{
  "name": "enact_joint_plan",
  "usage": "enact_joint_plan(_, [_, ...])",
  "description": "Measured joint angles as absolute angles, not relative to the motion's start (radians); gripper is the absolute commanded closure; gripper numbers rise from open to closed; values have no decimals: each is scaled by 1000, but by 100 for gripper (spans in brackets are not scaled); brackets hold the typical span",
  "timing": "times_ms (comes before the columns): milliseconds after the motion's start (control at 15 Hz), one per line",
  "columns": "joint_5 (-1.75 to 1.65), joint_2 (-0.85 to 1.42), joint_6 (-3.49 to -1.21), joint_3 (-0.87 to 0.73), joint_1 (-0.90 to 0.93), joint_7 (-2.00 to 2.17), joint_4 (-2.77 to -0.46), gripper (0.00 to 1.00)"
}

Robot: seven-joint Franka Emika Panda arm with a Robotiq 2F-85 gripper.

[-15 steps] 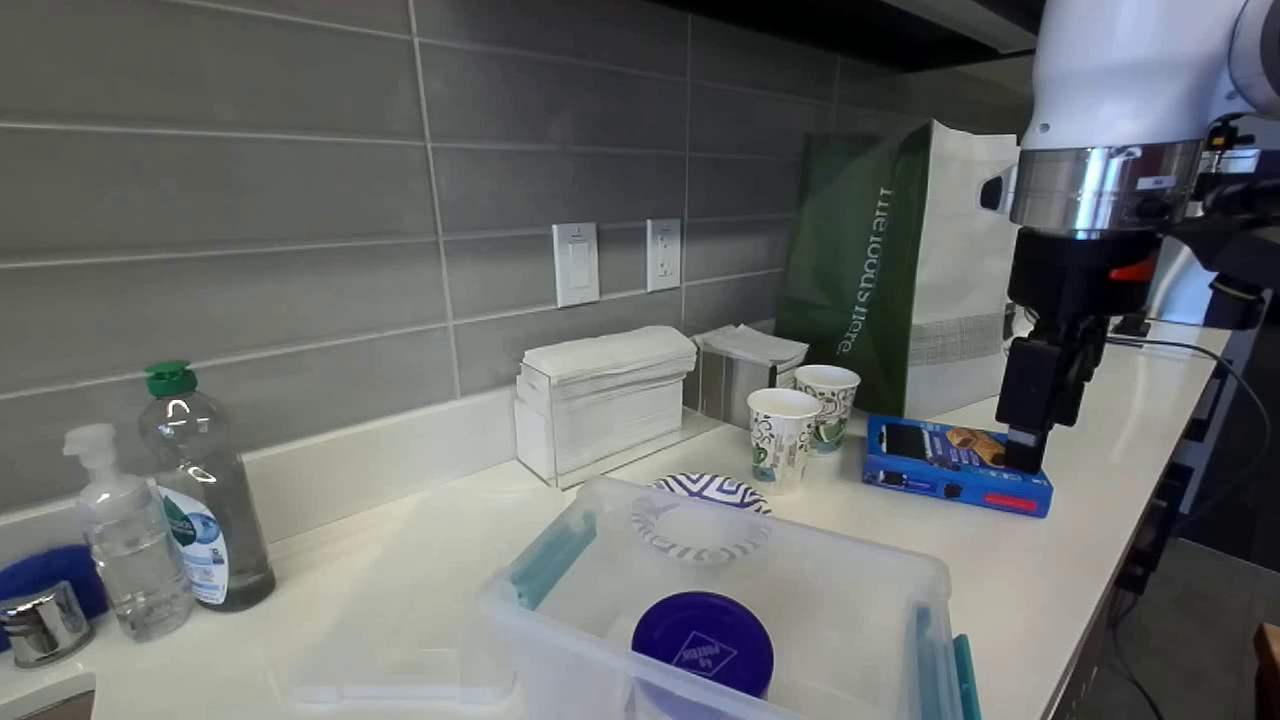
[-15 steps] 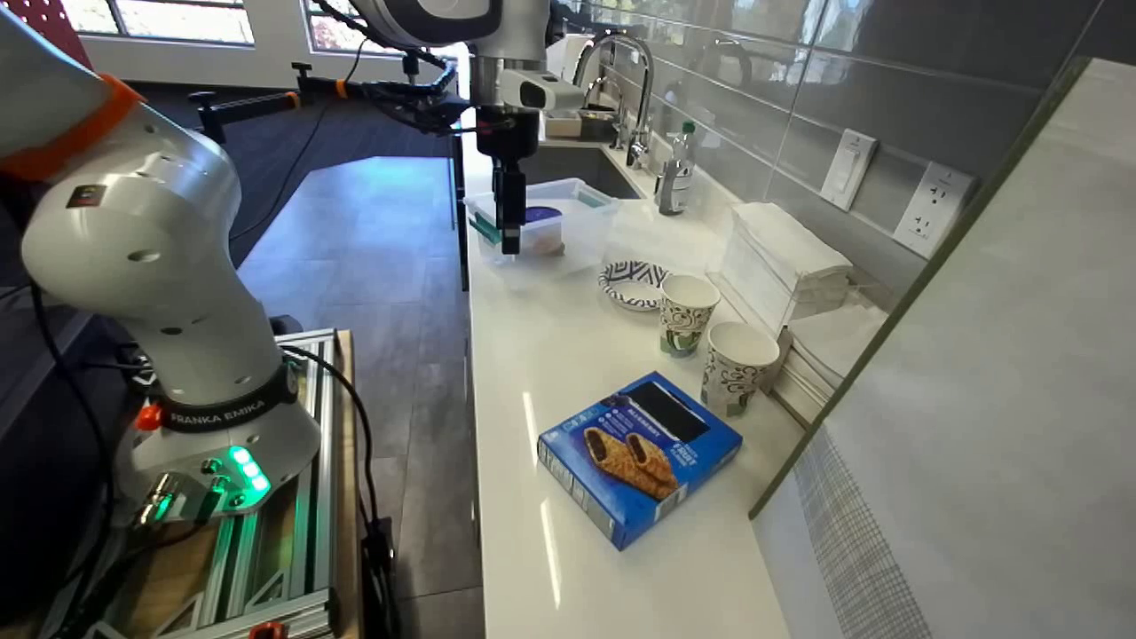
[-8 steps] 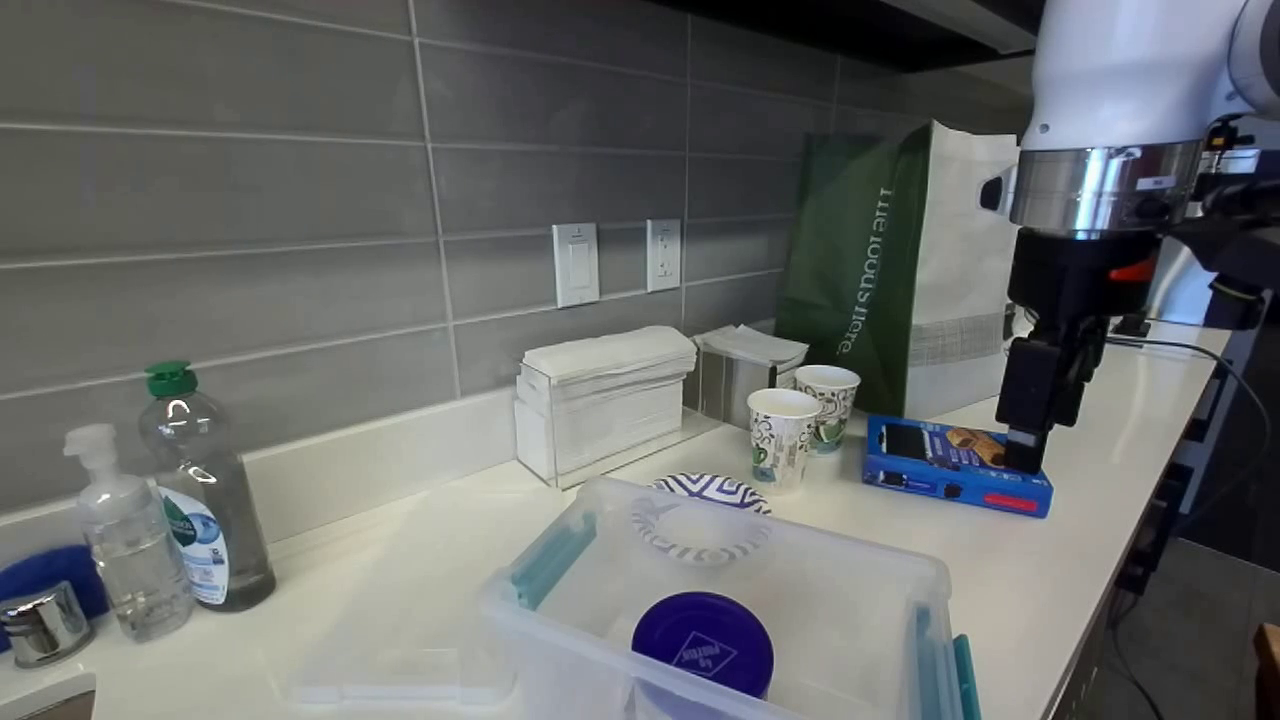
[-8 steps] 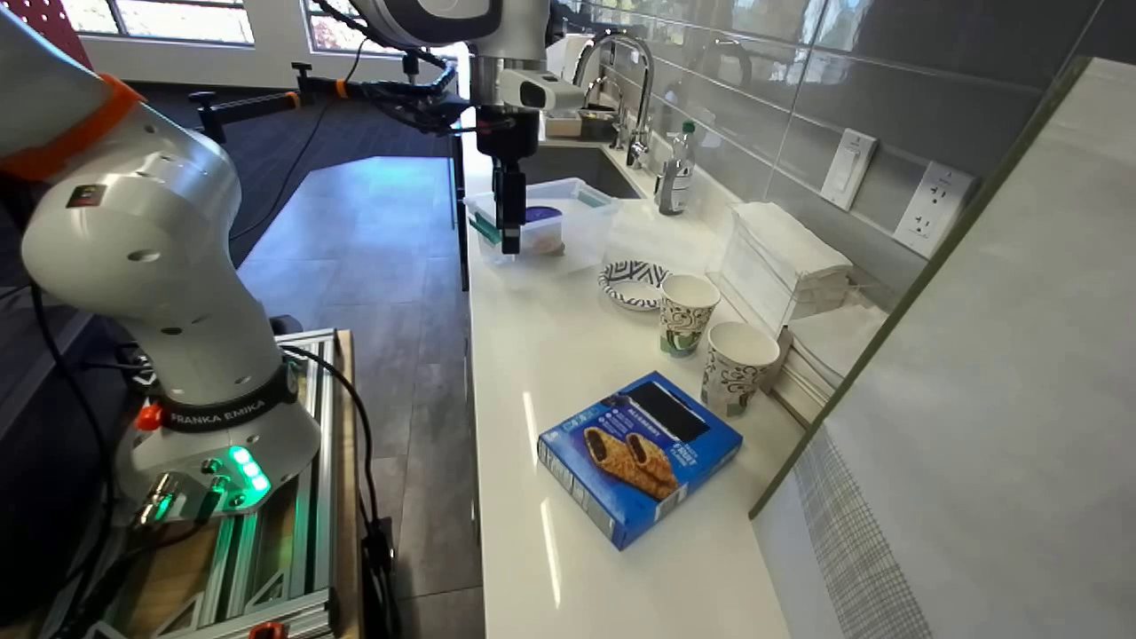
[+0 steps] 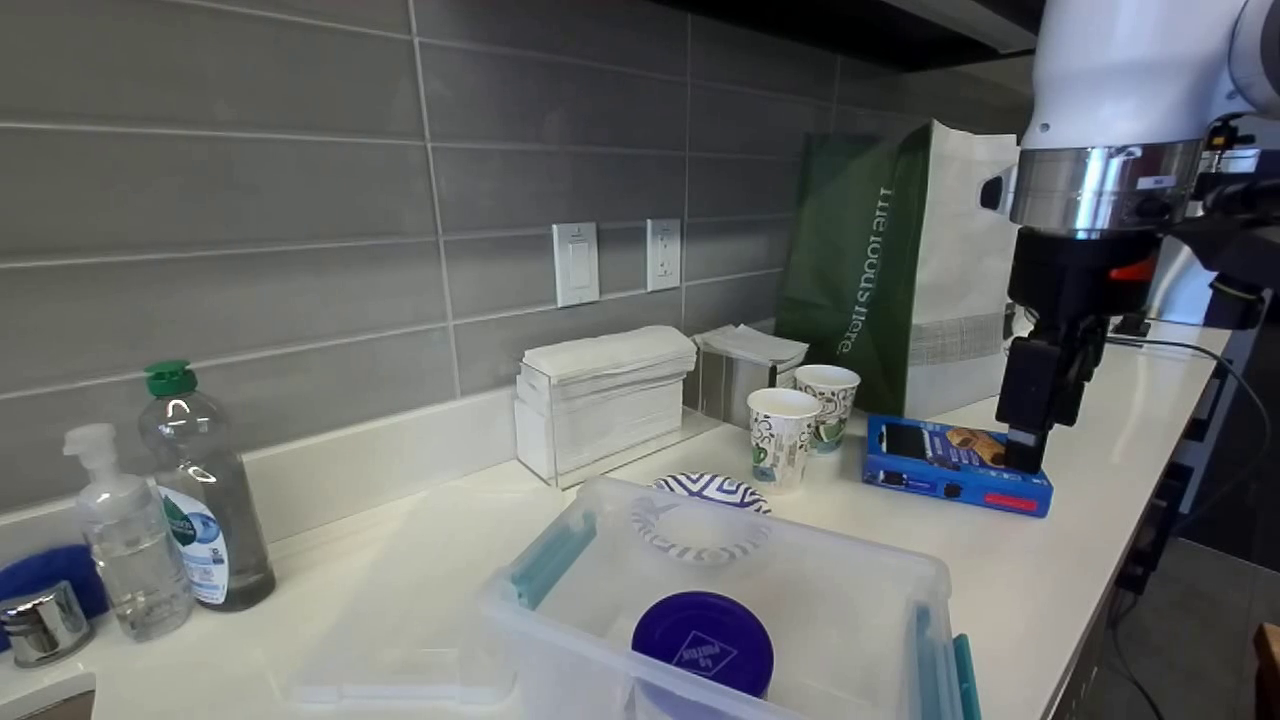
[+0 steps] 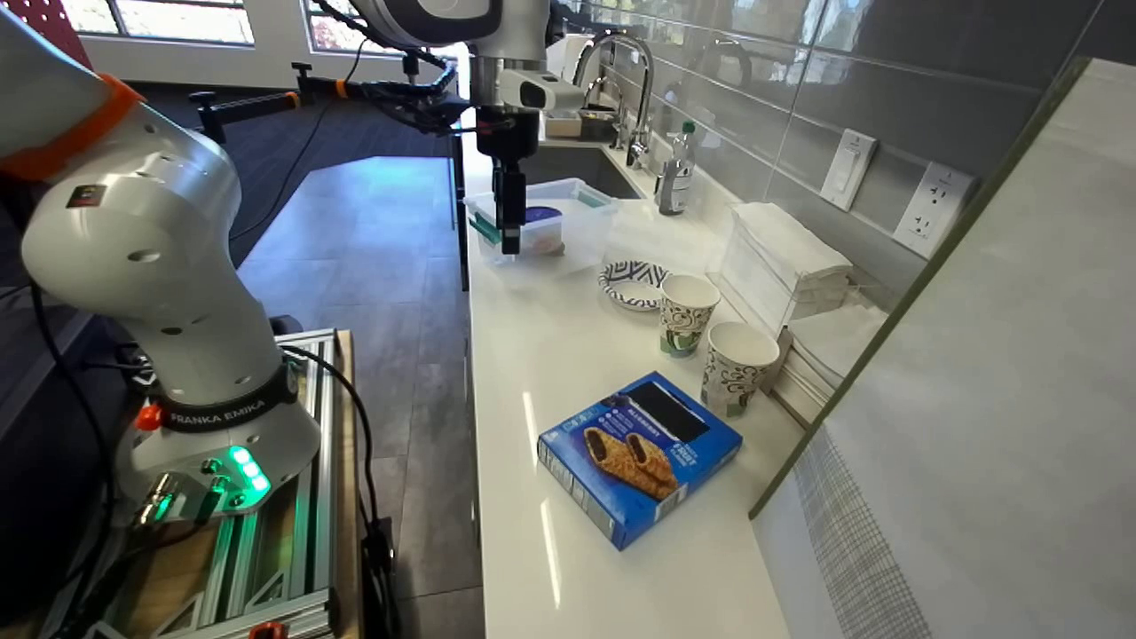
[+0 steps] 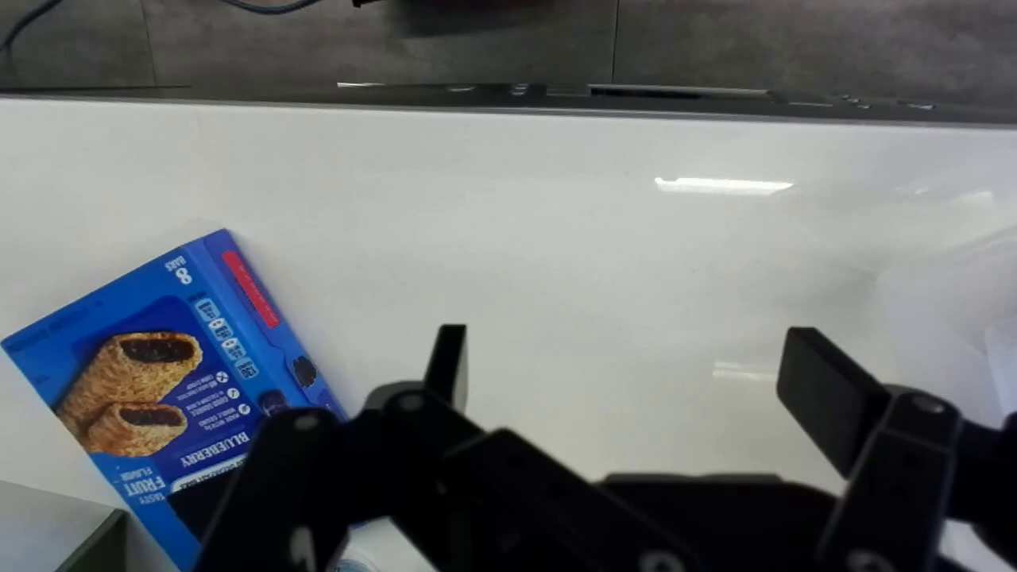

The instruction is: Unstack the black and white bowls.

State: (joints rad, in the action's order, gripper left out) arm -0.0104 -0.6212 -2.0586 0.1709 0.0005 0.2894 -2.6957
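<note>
1. Pincer (image 7: 624, 373) wide: its black, flat-faced jaws stand well apart over the tabletop (image 6: 550, 355), holding nothing.
2. Hard, smooth and glossy, the white tabletop shows streaks of reflected light.
3. Away from the pincer, the bowls (image 6: 633, 288) sit on the tabletop just beside a patterned cup (image 6: 687, 315); they do not appear in the wrist view. Only one outline shows, so whether a second bowl nests inside cannot be told. With no bowl lying apart, the unstacking seems not begun; left are the reach, a hold on the upper rim, the lift and the setting down.
4. Round and shallow, the bowls are white with dark zigzag bands; probably thin paper, light, easily bent and perhaps inclined to cling together.
5. Both that cup and the second cup (image 6: 737, 368) are upright, tapering and swirl-printed, likely paper too.
6. Farther back, folded white napkins (image 5: 612, 350) fill a clear, straight-sided holder (image 5: 620, 440) near the grey tiled wall (image 5: 550, 170).
</note>
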Motion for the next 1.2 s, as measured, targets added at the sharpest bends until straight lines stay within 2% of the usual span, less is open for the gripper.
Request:
enact_joint_plan(333, [9, -557, -2105, 150, 0, 291, -2666, 0])
enact_joint_plan(600, [37, -428, -2207, 132, -2, 320, -2600, 0])
enact_joint_plan(1200, [107, -157, -2245, 118, -6, 550, -2430, 0])
